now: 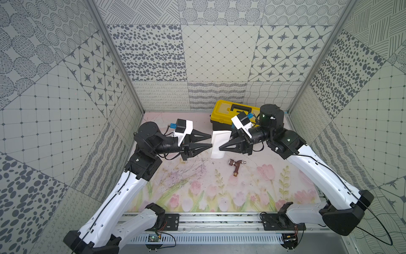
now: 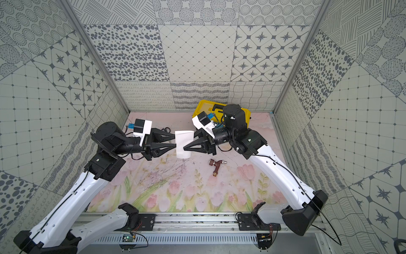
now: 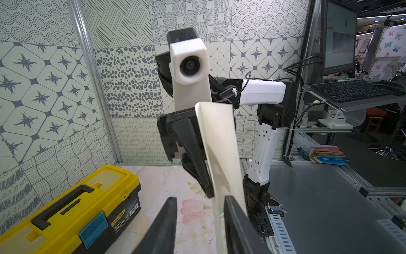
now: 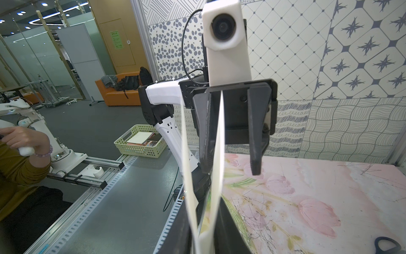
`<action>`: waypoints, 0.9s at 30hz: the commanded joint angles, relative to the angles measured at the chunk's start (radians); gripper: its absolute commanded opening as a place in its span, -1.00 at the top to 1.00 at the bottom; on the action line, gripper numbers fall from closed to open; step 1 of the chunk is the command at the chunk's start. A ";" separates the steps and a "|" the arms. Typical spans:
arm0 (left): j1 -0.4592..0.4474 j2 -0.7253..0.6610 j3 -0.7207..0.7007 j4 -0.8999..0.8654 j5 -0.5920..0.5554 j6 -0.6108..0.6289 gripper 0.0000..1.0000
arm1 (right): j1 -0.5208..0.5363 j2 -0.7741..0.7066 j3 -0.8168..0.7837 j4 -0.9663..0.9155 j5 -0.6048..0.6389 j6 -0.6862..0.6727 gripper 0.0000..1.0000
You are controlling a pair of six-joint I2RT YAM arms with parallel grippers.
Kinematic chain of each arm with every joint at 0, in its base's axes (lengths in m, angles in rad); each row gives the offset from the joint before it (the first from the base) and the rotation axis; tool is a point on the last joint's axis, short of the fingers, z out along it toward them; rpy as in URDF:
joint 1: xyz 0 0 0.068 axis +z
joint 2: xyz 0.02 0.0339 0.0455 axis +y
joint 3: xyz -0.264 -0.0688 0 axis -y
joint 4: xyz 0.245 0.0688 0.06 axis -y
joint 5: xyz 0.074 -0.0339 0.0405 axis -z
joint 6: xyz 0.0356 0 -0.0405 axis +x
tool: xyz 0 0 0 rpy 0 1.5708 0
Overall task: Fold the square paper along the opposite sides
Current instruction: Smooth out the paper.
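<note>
The square paper [image 1: 219, 140] [image 2: 184, 138] hangs in the air above the mat, bent over on itself into a narrow upright loop. My right gripper [image 1: 220, 148] [image 2: 184, 149] is shut on the paper; in the right wrist view both layers [image 4: 219, 143] run into its closed jaws [image 4: 206, 242]. My left gripper [image 1: 211, 141] [image 2: 175, 140] faces it from the other side and is open. In the left wrist view the paper [image 3: 219, 143] lies against one of its fingers [image 3: 232, 220], and bare mat shows in the gap of the left gripper [image 3: 200, 199].
A yellow toolbox [image 1: 222, 110] [image 3: 77, 198] stands at the back, behind the right wrist. A copper tap fitting [image 1: 236, 166] [image 2: 216, 166] lies on the floral mat [image 1: 197, 187], nearer than the paper. A black scissors handle [image 4: 386, 244] lies on the mat.
</note>
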 commanded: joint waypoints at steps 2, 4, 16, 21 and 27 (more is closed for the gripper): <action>0.003 -0.010 0.013 0.020 0.044 0.016 0.09 | -0.005 0.014 0.002 0.017 -0.003 0.000 0.55; 0.003 -0.013 0.013 0.018 0.044 0.019 0.01 | -0.005 0.016 0.001 0.017 -0.003 0.001 0.55; 0.003 0.025 0.039 0.038 0.055 -0.005 0.09 | -0.005 0.040 0.005 0.017 -0.010 0.008 0.55; 0.003 0.015 0.037 0.018 0.052 0.011 0.11 | -0.005 0.040 0.006 0.017 -0.013 0.009 0.55; 0.001 -0.026 0.035 -0.058 0.005 0.082 0.10 | -0.004 0.032 0.001 0.016 -0.013 0.007 0.55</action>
